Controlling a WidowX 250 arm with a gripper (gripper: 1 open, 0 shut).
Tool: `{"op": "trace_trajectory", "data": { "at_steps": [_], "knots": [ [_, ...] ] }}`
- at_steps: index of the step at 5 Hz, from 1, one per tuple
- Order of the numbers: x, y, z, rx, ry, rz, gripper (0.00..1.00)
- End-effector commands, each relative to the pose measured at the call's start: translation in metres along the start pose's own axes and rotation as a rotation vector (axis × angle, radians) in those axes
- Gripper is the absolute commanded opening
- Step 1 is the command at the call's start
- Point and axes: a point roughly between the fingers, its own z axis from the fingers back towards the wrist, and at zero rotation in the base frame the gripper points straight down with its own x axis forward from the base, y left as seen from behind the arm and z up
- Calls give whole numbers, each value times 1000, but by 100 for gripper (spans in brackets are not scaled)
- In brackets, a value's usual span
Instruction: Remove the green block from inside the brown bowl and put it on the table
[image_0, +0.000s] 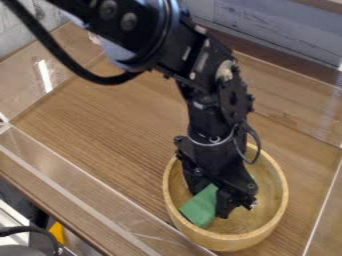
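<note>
Camera view, single arm. Tabletop (94, 130) spreads out around and behind the end effector; clear acrylic walls (80, 215) run along the near edge. Brown bowl (267, 220) sits directly under the end effector, its rim ringing the fingers on every side.

Step in hand, as I judge it: closing on the block inside the bowl, ahead of the lift. To do it well: bring the fingers fully onto the block's two long faces before any upward move; keep the wrist vertical so the flat bar does not pivot out; lift straight up until the block clears the thick rim, only then travel sideways toward bare tabletop. Risk is a fingertip catching the bowl's inner wall and dragging the bowl along.

Arm pose: black arm comes in from upper left, bends over, and its last link drops nearly straight down into the bowl.

End effector (221, 195) is low inside the bowl, fingers pointing down and straddling the block. Jaws look partly drawn in around it; whether they already clamp it I cannot tell.

Green block (201, 206) lies on the bowl floor, between and just below-left of the fingertips, one end poking out toward the near rim.
</note>
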Motion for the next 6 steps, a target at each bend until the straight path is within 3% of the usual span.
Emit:
{"op": "trace_trajectory", "data": {
  "at_steps": [1,3,5,6],
  "knots": [
    [11,3,28,6,-73,20,0],
    [22,21,72,8,-142,55,0],
    [13,37,85,19,-159,99,0],
    [3,62,86,38,-163,122,0]
  ]
}}
